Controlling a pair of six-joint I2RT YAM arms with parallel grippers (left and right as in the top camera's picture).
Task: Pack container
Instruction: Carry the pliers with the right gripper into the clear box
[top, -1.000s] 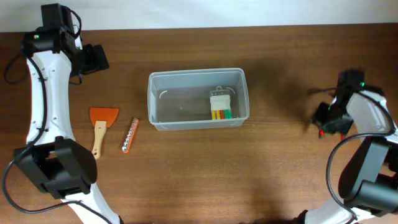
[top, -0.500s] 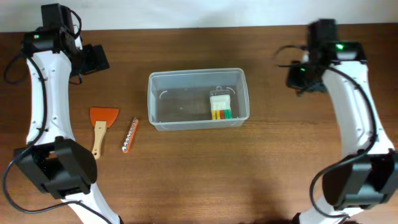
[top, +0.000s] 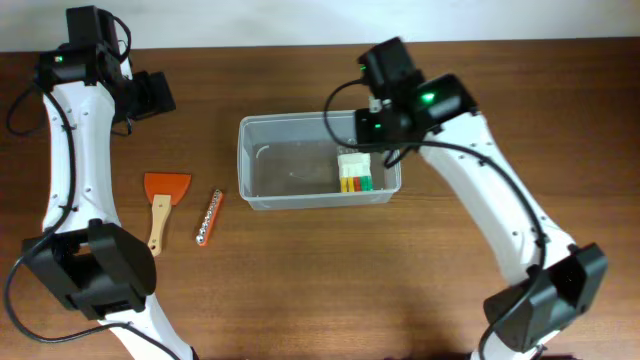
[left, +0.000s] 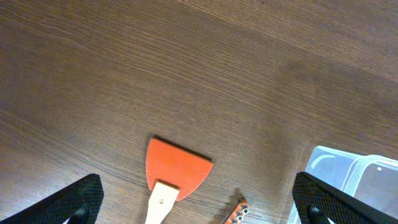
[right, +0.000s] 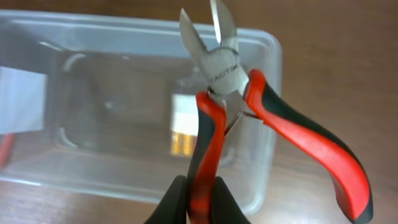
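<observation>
The clear container (top: 300, 200) stands mid-table, and a small white pack with coloured pieces (top: 354, 170) lies at its right end. My right gripper (top: 385, 100) hovers over the tub's right rear part. In the right wrist view it (right: 200, 199) is shut on one handle of red-and-black cutting pliers (right: 214, 68). The pliers hang above the container (right: 93, 118) and the pack (right: 182, 124). My left gripper (top: 150, 95) is at the far left and stands open (left: 199, 208) and empty, high over an orange scraper (left: 177, 171).
The orange scraper (top: 163, 195), with its wooden handle, lies left of the tub. A slim orange bit holder (top: 208, 217) lies beside it and shows again in the left wrist view (left: 237, 213). A corner of the container (left: 354, 180) shows there too.
My right arm has swung from the table's right side leftwards to above the container's right end, carrying the pliers. The left arm has not moved.
</observation>
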